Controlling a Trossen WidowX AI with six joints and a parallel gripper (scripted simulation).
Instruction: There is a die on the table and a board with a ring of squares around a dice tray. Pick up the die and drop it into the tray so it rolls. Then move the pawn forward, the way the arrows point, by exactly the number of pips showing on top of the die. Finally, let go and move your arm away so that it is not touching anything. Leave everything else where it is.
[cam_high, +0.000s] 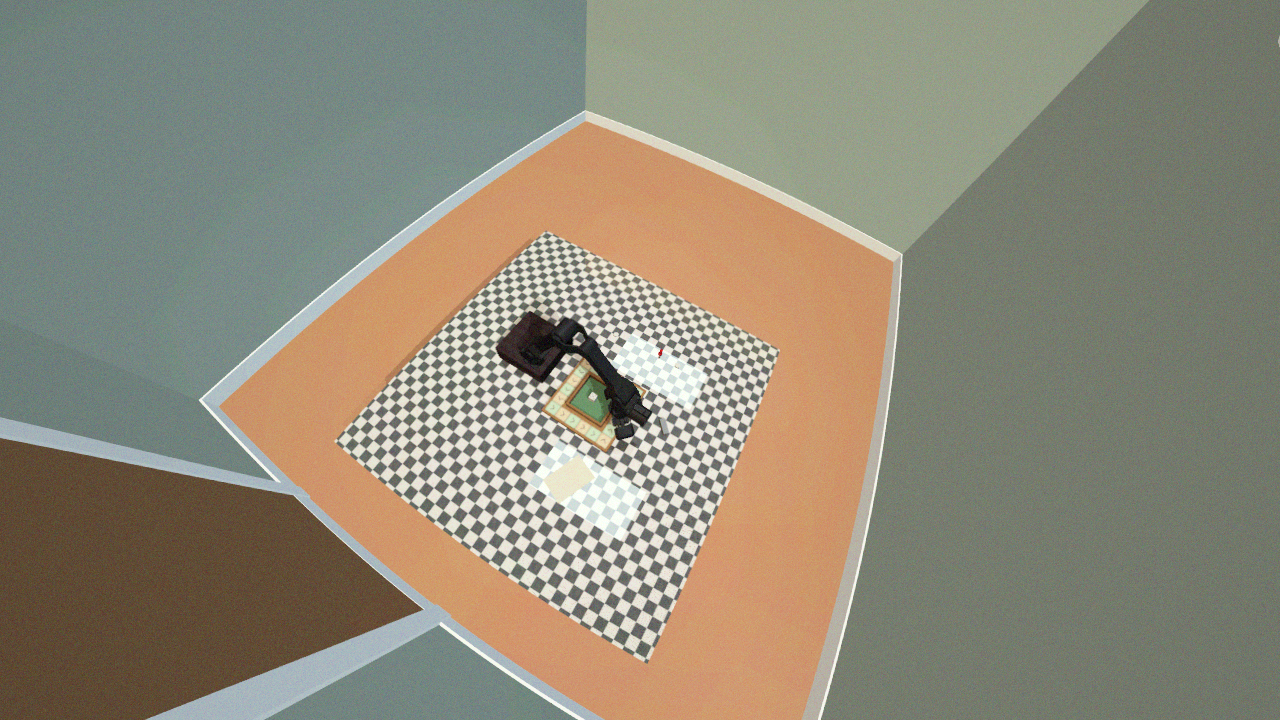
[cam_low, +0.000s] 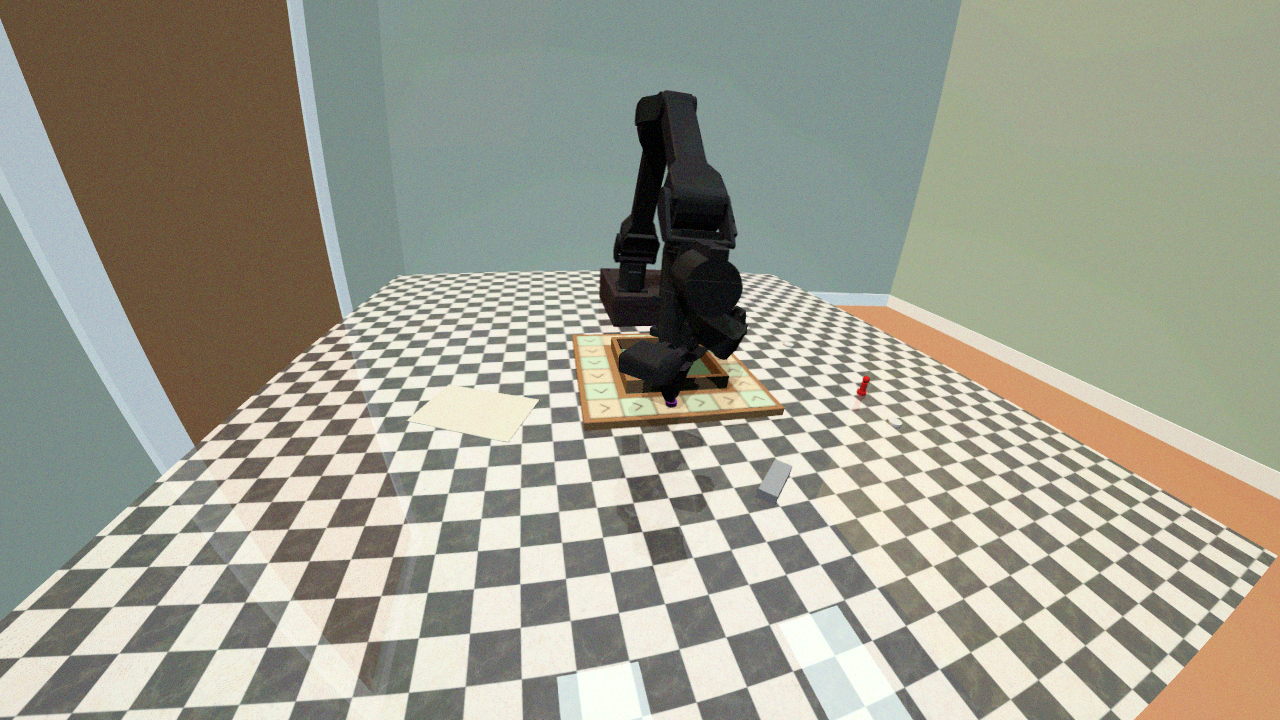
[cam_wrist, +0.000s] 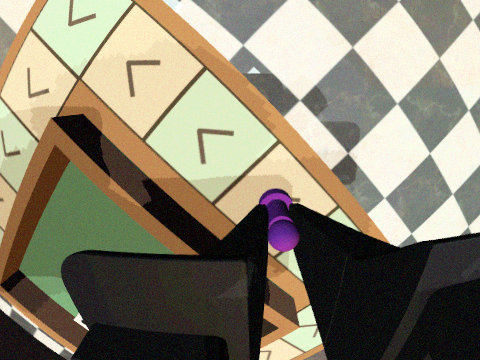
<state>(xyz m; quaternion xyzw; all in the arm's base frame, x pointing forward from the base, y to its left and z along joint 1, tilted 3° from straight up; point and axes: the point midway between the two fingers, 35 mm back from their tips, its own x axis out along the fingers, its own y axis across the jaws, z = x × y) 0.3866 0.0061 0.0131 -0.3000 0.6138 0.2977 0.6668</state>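
My gripper (cam_low: 671, 392) (cam_wrist: 276, 214) is shut on the purple pawn (cam_low: 671, 404) (cam_wrist: 283, 234), which is upright at a tan square, third from the left in the board's front row in the exterior view. Whether its base touches the square I cannot tell. The board (cam_high: 572, 419) (cam_low: 680, 420) (cam_wrist: 250, 100) has tan and green arrow squares around the brown-walled, green-floored tray (cam_low: 711, 381) (cam_wrist: 90, 225). The white die (cam_high: 592, 395) lies in the tray; its pips are unreadable there. My arm hides it in the exterior view, and only a white sliver shows in the wrist view.
A red pawn-like piece (cam_high: 660, 352) (cam_low: 862, 385) stands right of the board in the exterior view, with a small white disc (cam_low: 895, 420) near it. A grey block (cam_high: 663, 425) (cam_low: 775, 480) lies in front of the board. A cream sheet (cam_high: 568, 479) (cam_low: 474, 412) lies to its left.
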